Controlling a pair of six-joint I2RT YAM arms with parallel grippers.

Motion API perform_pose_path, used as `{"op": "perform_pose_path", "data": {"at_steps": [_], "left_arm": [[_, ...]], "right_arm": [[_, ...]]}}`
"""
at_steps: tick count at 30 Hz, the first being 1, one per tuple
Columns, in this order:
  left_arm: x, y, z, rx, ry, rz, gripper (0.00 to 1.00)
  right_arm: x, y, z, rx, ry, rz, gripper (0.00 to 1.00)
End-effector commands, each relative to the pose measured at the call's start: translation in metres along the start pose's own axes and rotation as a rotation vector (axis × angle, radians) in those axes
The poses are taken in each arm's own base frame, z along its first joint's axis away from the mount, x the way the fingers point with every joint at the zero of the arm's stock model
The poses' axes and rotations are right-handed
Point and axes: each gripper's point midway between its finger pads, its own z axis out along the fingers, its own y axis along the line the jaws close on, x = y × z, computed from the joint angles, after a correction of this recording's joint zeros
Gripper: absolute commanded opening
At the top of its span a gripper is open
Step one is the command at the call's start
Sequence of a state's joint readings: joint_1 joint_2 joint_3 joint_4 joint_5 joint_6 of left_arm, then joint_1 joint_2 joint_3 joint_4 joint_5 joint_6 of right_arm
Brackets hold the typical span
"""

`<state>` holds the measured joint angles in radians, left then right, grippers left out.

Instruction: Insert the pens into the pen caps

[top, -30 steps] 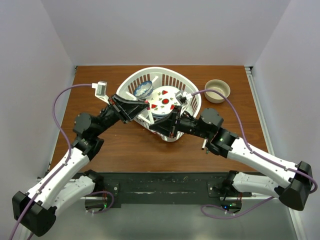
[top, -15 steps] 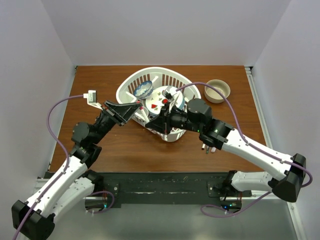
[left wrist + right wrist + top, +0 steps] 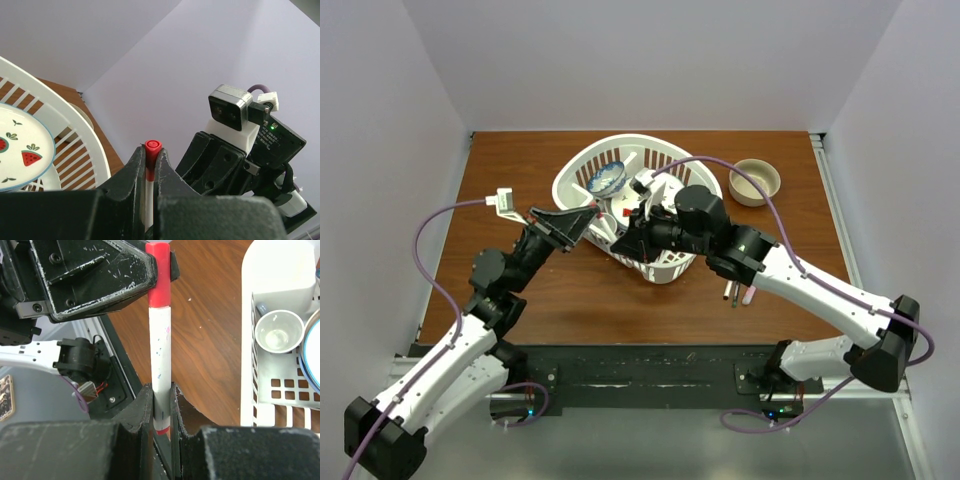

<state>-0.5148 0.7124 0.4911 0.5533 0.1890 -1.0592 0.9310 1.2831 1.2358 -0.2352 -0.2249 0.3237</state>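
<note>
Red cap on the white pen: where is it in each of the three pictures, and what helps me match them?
Top external: red cap is a tiny speck at the left gripper's tip, by the white basket's left rim.
Left wrist: bottom centre, poking up between the left gripper's fingers.
Right wrist: top centre, on the pen held by the right gripper.
Shared landmark: the white basket.

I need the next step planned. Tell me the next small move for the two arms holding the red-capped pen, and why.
Probably open the left gripper and let go. The red cap seems fully seated on the white pen, with no gap showing at the seam. The right gripper is shut on the barrel, so the pen should stay held.
</note>
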Motion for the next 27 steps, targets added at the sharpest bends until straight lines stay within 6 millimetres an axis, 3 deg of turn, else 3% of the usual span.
{"op": "perform_pose_path", "data": {"at_steps": [1, 4, 8, 13, 27], "left_arm": [[0.093, 0.001, -0.034, 0.067, 0.397, -0.094, 0.00], [0.095, -0.001, -0.039, 0.073, 0.388, -0.130, 0.00], [0.093, -0.019, -0.042, 0.130, 0.397, -0.159, 0.00], [0.092, -0.035, -0.043, 0.187, 0.408, -0.192, 0.00], [0.122, -0.018, -0.056, 0.096, 0.563, -0.181, 0.00]], "right_arm": [[-0.163, 0.010, -0.035, 0.036, -0.525, -0.072, 0.00], [-0.170, 0.010, -0.036, 0.015, -0.552, -0.057, 0.00], [-0.179, 0.011, -0.037, -0.018, -0.585, -0.054, 0.00], [-0.189, 0.024, -0.045, -0.098, -0.626, -0.076, 0.00], [-0.209, 0.027, -0.061, -0.162, -0.641, -0.177, 0.00]]}}
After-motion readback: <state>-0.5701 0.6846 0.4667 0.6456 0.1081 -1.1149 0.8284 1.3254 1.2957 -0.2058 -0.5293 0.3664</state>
